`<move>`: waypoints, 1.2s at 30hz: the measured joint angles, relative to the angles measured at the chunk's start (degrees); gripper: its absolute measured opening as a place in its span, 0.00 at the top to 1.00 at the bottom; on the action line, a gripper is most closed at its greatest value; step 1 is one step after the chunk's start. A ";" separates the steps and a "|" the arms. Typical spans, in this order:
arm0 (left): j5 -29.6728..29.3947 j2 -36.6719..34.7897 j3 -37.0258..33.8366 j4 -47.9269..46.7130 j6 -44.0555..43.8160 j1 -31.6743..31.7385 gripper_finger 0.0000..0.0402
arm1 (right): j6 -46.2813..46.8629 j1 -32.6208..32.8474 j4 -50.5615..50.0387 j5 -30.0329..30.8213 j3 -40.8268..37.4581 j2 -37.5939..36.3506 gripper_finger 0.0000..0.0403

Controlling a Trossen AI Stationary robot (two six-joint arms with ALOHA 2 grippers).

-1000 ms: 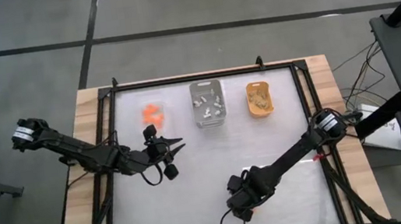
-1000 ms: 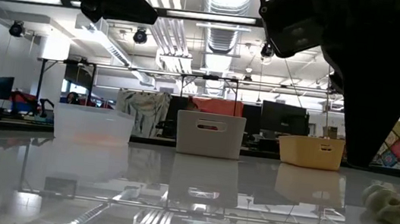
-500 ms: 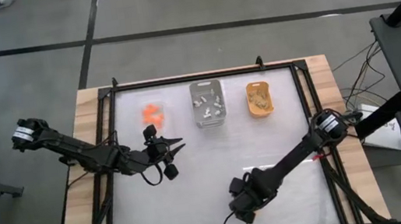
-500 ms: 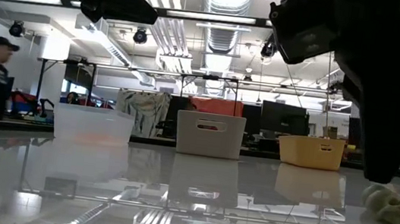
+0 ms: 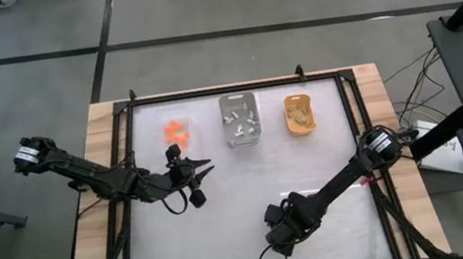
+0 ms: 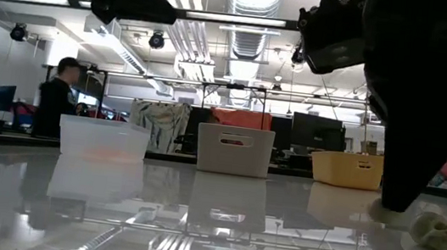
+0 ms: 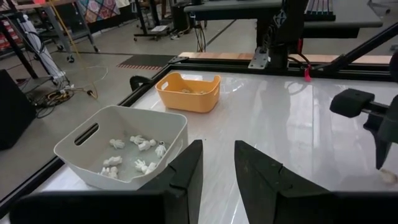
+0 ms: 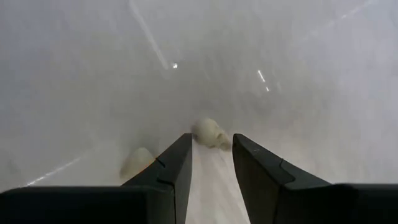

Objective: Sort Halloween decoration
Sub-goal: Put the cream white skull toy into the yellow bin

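Right claw (image 5: 276, 237) is down at the white counter (image 5: 334, 151) near its front edge, its two dark fingers (image 8: 171, 168) standing a narrow gap apart with nothing between them; in the right wrist view a small pale trinket (image 8: 208, 132) lies on the counter just past the fingertips, in line with the gap, and a second pale trinket (image 8: 137, 162) lies just beside one finger. From table height a pale greenish-white trinket (image 6: 441, 233) shows on the counter close to the foot of that arm. Other decorations are already in containers along the far edge of the counter: the clear tray (image 5: 177, 130) holds several bright orange pieces (image 5: 174, 130), the grey tray (image 5: 240, 119) in the middle holds a handful of small white figures (image 7: 140, 144), and the orange-yellow tray (image 5: 300, 114) holds tan pieces (image 5: 302, 118). The three trays stand in a row, apart from one another. Left claw (image 5: 201, 170) hangs above the counter just in front of the clear tray, well apart from the right claw; its fingers (image 7: 186, 171) are a narrow gap apart and hold nothing. In the room beyond the counter a person (image 6: 57, 105) stands behind the clear tray.
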 joint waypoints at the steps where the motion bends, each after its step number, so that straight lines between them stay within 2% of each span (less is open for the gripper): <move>1: 0.00 0.00 0.00 0.18 0.00 -0.01 0.81 | -0.24 -0.11 -0.01 0.20 0.00 0.00 0.73; 7: 0.00 0.00 0.00 0.40 0.00 -0.01 0.81 | -2.77 -0.72 -0.11 0.04 0.00 -0.02 0.73; 14: 0.00 0.00 0.00 0.45 0.00 -0.01 0.81 | -16.51 -0.82 0.09 -0.16 -0.32 0.07 0.73; 27: 0.04 0.00 0.00 0.47 0.00 -0.01 0.81 | -20.26 -1.66 5.18 1.58 -4.18 0.01 0.74; 30: 0.04 0.00 0.00 0.47 0.00 -0.01 0.81 | -20.27 -1.78 5.74 1.68 -4.65 -0.04 0.79; 36: 0.07 0.00 0.00 0.49 0.00 0.01 0.81 | -21.54 -1.84 6.30 1.94 -4.74 -0.04 0.93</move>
